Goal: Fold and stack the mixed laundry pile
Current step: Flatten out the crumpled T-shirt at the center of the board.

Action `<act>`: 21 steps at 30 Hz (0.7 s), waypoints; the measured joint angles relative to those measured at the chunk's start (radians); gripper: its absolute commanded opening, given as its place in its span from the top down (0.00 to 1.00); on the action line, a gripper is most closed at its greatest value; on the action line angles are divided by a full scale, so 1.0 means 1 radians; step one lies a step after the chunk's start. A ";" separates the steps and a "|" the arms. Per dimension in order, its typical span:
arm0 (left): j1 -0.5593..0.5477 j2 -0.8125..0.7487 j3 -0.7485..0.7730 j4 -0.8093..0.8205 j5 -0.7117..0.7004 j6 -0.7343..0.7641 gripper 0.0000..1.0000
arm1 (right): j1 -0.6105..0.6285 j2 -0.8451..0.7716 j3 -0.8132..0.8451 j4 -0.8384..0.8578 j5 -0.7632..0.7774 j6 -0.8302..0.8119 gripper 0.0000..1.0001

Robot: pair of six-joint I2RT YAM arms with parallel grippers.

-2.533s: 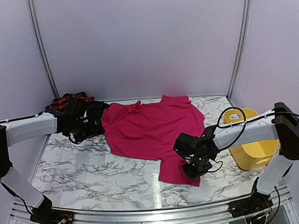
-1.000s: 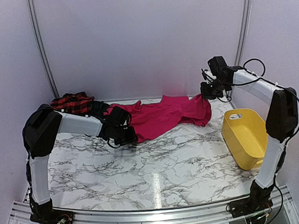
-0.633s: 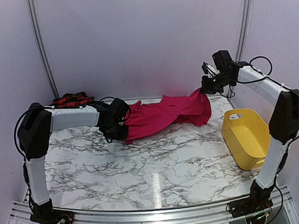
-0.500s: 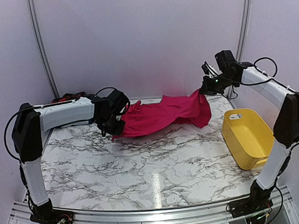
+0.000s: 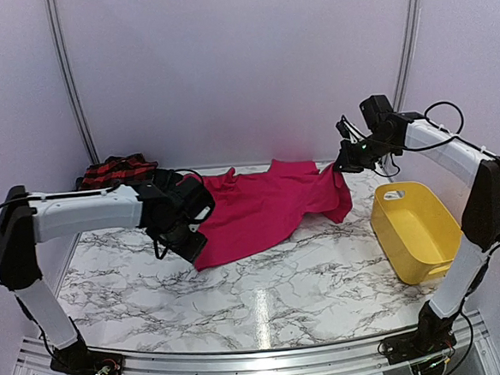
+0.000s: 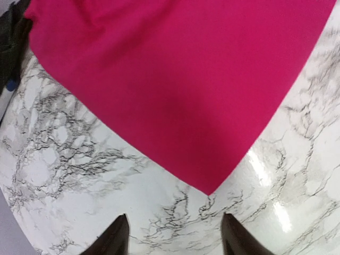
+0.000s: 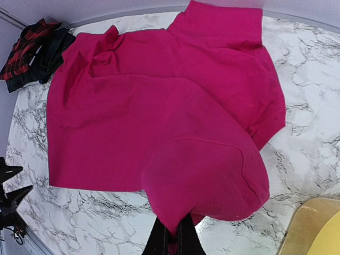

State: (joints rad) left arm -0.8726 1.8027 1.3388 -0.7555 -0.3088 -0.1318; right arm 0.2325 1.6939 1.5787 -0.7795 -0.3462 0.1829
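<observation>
The magenta-pink shirt (image 5: pixel 268 205) lies partly spread at the back of the marble table (image 5: pixel 266 298). My right gripper (image 5: pixel 340 165) is shut on its right edge and holds that edge lifted; the cloth is pinched between the fingers in the right wrist view (image 7: pixel 172 241). My left gripper (image 5: pixel 185 240) is open just off the shirt's near-left corner (image 6: pixel 208 188), which lies flat ahead of the spread fingers (image 6: pixel 114 240). The red-and-black checked garment (image 5: pixel 116 170) and the dark green-black plaid one (image 7: pixel 53 56) lie bunched at the back left.
A yellow plastic tub (image 5: pixel 418 227) stands at the right edge, below the right arm. White walls close in the back and sides. Bare marble stretches across the front half of the table.
My left gripper has moved toward the front with the shirt's left corner, so the shirt lies spread wider. The right gripper has risen while still holding the right edge.
</observation>
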 measured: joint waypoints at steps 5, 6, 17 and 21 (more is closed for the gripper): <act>0.117 -0.283 -0.244 0.240 0.084 -0.231 0.54 | -0.007 -0.003 -0.015 -0.010 0.041 -0.001 1.00; 0.131 -0.311 -0.294 0.282 0.102 -0.275 0.50 | -0.012 -0.006 -0.018 -0.010 0.046 -0.001 1.00; 0.171 -0.147 -0.417 0.484 0.245 -0.630 0.32 | -0.035 -0.033 -0.023 -0.008 0.019 -0.001 1.00; 0.191 -0.101 -0.425 0.611 0.309 -0.746 0.58 | -0.030 -0.041 -0.053 0.008 -0.049 -0.001 1.00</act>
State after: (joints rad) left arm -0.6819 1.7012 0.9142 -0.1444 -0.0002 -0.8780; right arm 0.2024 1.6527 1.5261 -0.7715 -0.3950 0.1818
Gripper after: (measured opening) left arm 0.605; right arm 0.003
